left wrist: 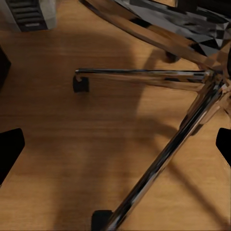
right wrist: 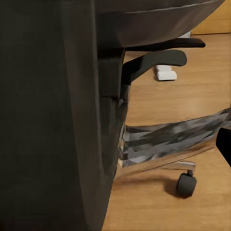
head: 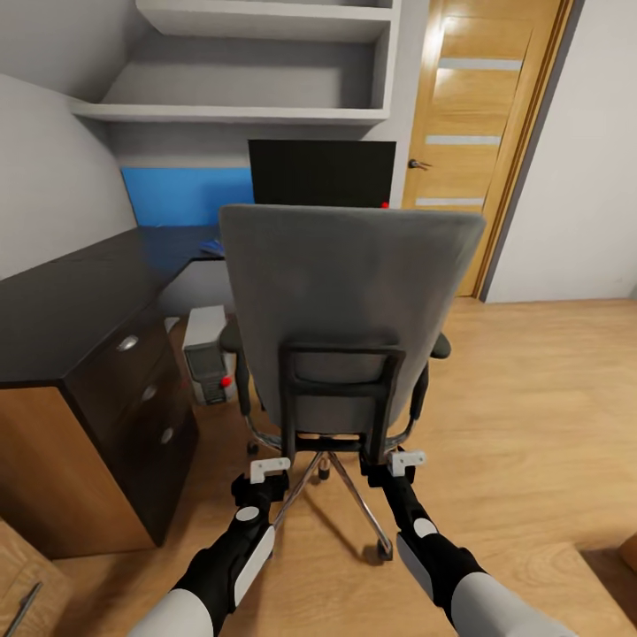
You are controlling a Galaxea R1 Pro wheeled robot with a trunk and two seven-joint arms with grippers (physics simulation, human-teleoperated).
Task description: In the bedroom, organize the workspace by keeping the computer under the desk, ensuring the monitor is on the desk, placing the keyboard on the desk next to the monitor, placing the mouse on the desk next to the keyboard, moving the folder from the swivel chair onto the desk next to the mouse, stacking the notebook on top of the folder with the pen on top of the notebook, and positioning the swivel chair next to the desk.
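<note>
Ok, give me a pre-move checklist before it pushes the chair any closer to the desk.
1. Both grippers at the chair back: ok. The left gripper and right gripper sit low behind the swivel chair, at its black back frame.
2. Firm grip on the frame: cannot tell. Neither view shows the fingers closed on anything.
3. Computer under the desk: ok. The computer stands on the floor beside the drawers, under the desk.
4. Monitor on the desk: cannot tell. The monitor shows above the chair back, its foot hidden.
5. Folder off the seat: cannot tell. The chair back hides the seat.
6. Castors free: ok. The floor around the base looks bare.
</note>
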